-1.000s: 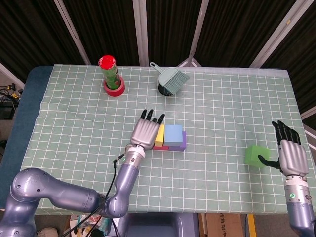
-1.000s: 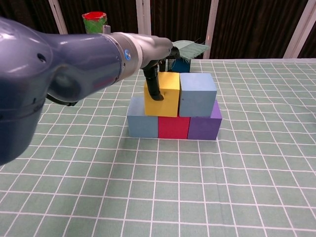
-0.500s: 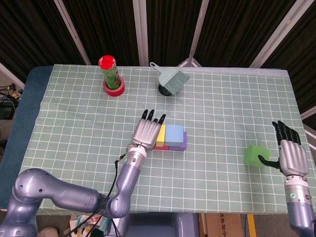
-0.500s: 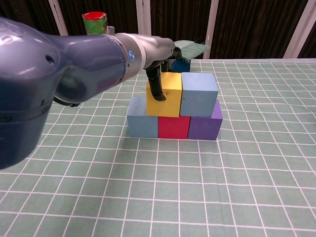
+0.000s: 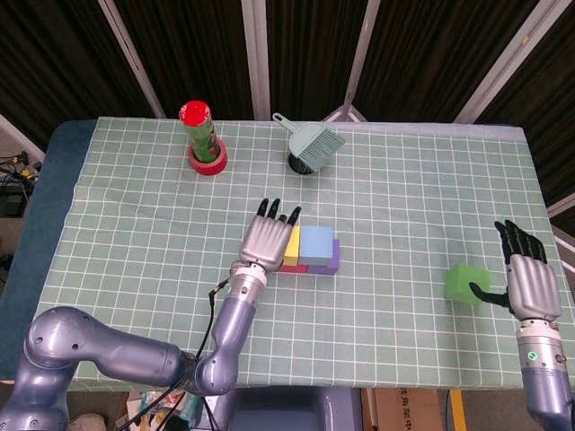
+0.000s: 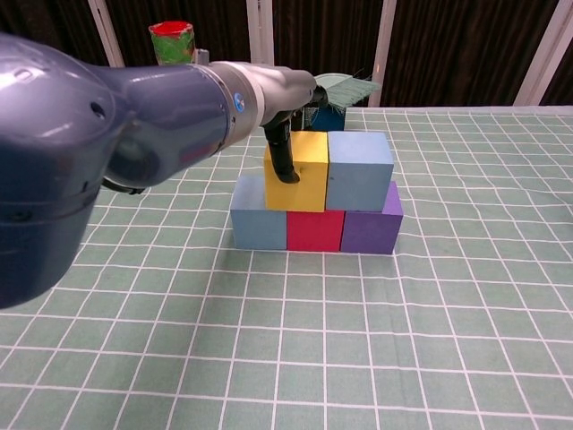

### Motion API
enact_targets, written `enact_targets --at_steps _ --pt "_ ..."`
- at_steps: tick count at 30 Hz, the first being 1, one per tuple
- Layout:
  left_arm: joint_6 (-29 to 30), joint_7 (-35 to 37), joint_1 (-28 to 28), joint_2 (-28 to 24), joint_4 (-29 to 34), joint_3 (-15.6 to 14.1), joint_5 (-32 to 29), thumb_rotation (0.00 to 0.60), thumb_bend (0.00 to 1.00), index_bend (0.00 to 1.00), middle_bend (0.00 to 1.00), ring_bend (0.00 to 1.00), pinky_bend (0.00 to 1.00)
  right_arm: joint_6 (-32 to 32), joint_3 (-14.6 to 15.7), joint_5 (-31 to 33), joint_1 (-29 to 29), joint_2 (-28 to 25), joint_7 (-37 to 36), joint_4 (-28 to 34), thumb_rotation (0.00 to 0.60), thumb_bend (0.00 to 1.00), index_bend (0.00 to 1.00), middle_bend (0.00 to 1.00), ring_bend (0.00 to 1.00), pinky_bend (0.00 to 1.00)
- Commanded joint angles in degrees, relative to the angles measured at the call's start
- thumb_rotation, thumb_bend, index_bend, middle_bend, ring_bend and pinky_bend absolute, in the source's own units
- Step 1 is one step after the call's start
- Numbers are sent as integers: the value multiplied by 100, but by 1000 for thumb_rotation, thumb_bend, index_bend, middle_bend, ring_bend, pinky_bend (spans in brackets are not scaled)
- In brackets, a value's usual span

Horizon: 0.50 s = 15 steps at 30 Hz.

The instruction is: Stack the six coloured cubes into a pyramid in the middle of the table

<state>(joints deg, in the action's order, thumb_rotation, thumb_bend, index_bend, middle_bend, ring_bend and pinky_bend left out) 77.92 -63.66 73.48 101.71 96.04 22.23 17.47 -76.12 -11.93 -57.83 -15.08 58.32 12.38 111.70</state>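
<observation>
- Where the head view's lower left corner is filled by the left arm [image 5: 108,355], the chest view shows the same arm as a grey bulk that hides the table's left side.
- Left hand [image 5: 266,237] lies just left of centre, its fingers spread, a dark thumb [image 6: 283,159] pressing the front of the yellow cube [image 6: 304,173]; whether the other fingers grip that cube cannot be told.
- Right hand [image 5: 525,277] sits at the lower right, fingers apart, thumb held above the green cube [image 5: 467,283], which rests on the cloth [image 5: 395,215] well apart from the stack.
- Bottom row at mid-table: blue cube [image 6: 257,224], red cube [image 6: 314,231], purple cube [image 6: 370,227], all touching.
- Second row: the yellow cube and a light blue cube [image 6: 359,170] side by side; from above the hand covers the row's left end.
- Far off, upper left: a green can [image 5: 201,133] with a red lid stands inside a red tape roll [image 5: 207,162].
- Upper centre: a grey-green brush [image 5: 314,142] lies across a dark object, mostly hidden.
</observation>
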Motion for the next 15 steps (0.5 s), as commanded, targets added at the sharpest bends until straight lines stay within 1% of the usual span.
enact_targets --at_steps 1,15 --pt "-12 14 -7 -7 3 14 7 600 375 0 332 0 0 1 4 -1 0 2 4 -4 600 212 0 0 0 0" --pt "-40 -1 -16 25 -20 6 28 600 375 0 332 0 0 1 5 -2 0 5 6 -6 600 212 0 0 0 0"
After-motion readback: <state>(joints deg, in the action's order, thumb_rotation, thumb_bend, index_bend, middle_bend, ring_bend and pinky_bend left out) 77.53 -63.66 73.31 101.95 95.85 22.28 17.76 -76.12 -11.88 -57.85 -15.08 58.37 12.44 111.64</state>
